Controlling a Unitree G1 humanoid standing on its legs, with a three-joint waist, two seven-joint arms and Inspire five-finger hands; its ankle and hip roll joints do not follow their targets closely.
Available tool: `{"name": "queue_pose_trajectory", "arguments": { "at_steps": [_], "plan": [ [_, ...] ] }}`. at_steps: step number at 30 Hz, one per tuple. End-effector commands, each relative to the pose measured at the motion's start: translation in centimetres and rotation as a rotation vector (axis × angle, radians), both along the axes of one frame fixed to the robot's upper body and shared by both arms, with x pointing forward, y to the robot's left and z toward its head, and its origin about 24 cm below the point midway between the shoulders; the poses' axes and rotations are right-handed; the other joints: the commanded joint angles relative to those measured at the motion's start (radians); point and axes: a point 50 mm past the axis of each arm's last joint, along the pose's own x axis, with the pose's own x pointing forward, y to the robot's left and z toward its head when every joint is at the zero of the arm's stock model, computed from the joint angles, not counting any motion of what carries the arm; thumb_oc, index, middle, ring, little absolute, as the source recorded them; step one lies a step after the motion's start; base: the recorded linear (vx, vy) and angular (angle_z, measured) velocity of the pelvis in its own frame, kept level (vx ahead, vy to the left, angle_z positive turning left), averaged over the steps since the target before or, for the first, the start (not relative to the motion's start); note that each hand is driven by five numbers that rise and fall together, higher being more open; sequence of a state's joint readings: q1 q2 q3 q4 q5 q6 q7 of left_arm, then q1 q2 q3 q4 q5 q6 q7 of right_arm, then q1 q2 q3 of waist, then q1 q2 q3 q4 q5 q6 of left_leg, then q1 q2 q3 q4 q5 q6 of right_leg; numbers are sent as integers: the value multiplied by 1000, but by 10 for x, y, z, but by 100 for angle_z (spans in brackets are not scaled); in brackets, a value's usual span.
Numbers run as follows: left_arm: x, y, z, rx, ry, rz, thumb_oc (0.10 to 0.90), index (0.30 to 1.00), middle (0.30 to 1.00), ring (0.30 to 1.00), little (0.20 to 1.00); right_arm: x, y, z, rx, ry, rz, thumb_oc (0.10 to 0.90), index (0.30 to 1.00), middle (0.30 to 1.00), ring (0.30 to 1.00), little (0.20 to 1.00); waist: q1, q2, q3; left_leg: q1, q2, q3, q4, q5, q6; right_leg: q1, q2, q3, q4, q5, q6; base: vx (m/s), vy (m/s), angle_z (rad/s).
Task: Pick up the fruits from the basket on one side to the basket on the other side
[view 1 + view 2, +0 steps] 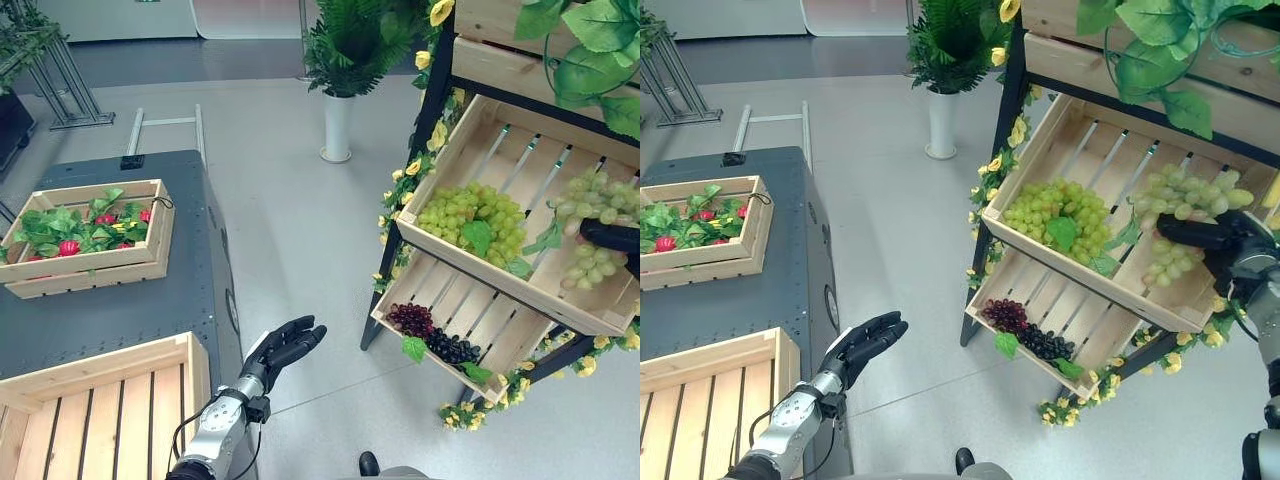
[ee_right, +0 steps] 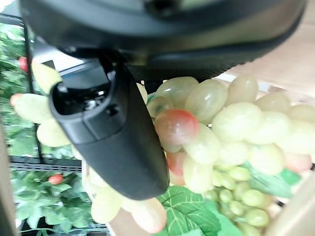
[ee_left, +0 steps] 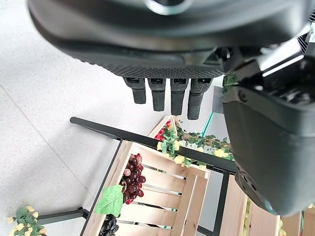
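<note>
Black steel frames the tall display rack [image 1: 1005,120] on our right, and we place everything else by it. Its slanted pale wooden upper crate [image 1: 470,130] carries two bunches of green grapes; the lower wooden crate [image 1: 500,330] under it carries dark purple grapes [image 1: 1006,314]. Well across the floor from the rack stands the dark grey metal cabinet [image 1: 120,310], bearing the empty slatted wooden crate [image 1: 100,400] and a farther wooden crate of red fruit and leaves [image 1: 702,222].

Our right hand [image 1: 1210,238] is on the pale green grape bunch [image 1: 1185,195] at the upper crate's outer end. The right wrist view shows the thumb lying against the grapes; how far the fingers have closed we cannot tell. Our left hand [image 1: 285,345] hangs over the floor between cabinet and rack, fingers loosely extended, holding nothing.

We judge the bunch light but floppy, its smooth round grapes slippery and easily shed; taking it high near the stem, or cupping it from below, seems safest.

The right wrist view reveals reddish grapes [image 2: 176,126] within the bunch, which the eye views do not resolve.
</note>
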State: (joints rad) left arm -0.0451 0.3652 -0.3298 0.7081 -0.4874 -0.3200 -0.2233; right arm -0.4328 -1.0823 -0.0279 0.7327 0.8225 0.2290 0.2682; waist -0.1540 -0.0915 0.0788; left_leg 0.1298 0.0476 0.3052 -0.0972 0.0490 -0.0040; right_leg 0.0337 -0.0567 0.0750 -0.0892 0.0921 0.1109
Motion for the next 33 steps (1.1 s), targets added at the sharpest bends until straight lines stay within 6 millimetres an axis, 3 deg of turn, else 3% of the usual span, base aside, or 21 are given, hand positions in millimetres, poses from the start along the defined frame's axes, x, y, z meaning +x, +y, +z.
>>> {"name": "queue_pose_trajectory", "arguments": {
  "at_steps": [1,2,22,30,33],
  "plan": [
    [41,-8,38,-30,-205,-59,800,900,900,900,900,13,-6,90,-77,-286,7,461,392,392,392,392,33,-20,-41,43,-47,-51,10,-161,15,48,92,-17,10,-60,-33,0,0,0],
    [41,-8,38,-31,-205,-56,800,900,900,900,900,13,-7,86,-82,-267,5,800,900,900,900,900,33,-19,-40,43,-47,-51,10,-161,15,48,91,-17,10,-60,-33,0,0,0],
    [42,-8,39,-35,-210,-42,800,900,900,900,900,-1,-17,71,-117,-217,-11,800,900,900,900,900,2,-12,-33,47,-43,-26,13,-162,15,38,96,9,26,-67,-36,0,0,0],
    [39,-5,38,-31,-211,-12,800,900,900,900,900,4,9,65,-237,-274,63,800,900,900,900,900,-27,-4,-32,47,-41,-6,14,-162,16,28,97,25,31,-68,-35,5,-4,-2],
    [37,-2,37,-29,-210,11,800,900,900,900,900,5,34,65,-306,-348,121,800,900,900,900,900,-43,4,-30,45,-41,0,12,-161,17,23,98,34,33,-70,-34,0,-7,-13]
  ]
}}
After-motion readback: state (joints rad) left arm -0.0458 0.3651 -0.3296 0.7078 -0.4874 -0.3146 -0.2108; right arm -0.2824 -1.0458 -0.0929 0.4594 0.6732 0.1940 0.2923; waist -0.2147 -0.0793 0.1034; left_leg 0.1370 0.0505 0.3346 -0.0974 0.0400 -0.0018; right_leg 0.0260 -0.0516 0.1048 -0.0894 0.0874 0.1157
